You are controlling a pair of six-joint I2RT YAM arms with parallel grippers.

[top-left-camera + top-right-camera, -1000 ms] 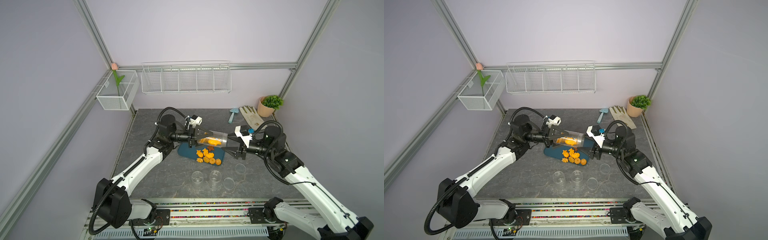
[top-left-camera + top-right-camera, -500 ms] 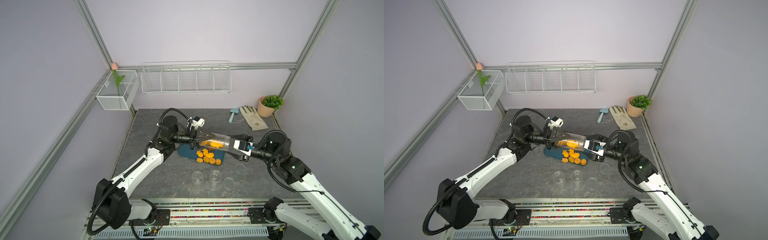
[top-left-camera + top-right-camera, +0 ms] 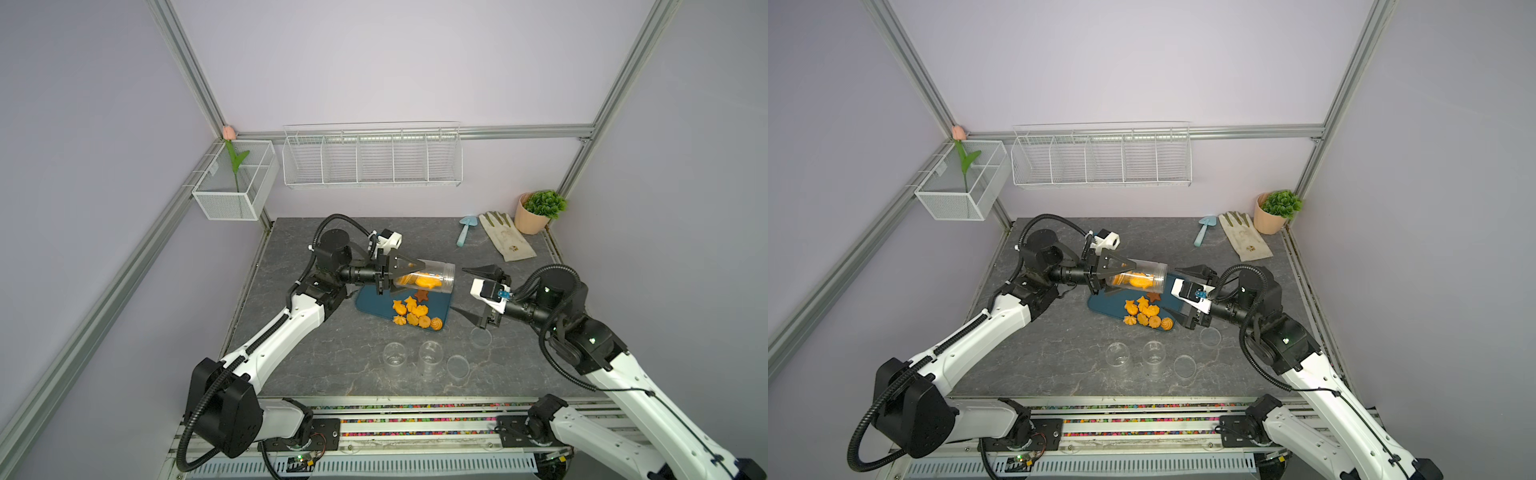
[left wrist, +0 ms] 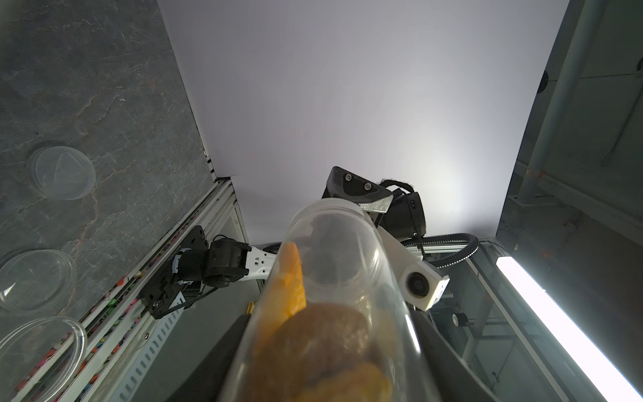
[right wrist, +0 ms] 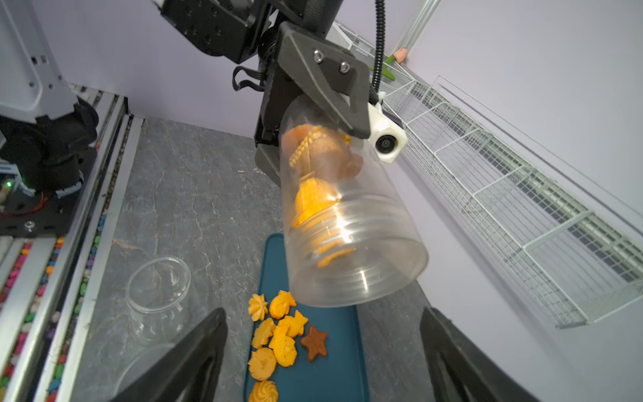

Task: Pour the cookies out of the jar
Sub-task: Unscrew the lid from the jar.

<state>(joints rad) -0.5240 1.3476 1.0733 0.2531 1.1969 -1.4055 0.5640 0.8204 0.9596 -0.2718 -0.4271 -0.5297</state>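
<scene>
Grey slate table [image 3: 324, 365], left pincer [image 3: 411, 276] clamped on tipped jar [image 3: 438, 275], right pincer [image 3: 457, 289] gaping empty, clear cups [image 3: 395, 359] nearby.

You cannot count the cookies [image 4: 313, 348] inside the jar [image 4: 348, 250], blurred into one mass in the left wrist view, and the blue tray [image 5: 344, 376] runs off the right wrist view's edge.

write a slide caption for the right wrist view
Left tool holds the clear jar tilted over the blue tray, some cookies on it.
</scene>
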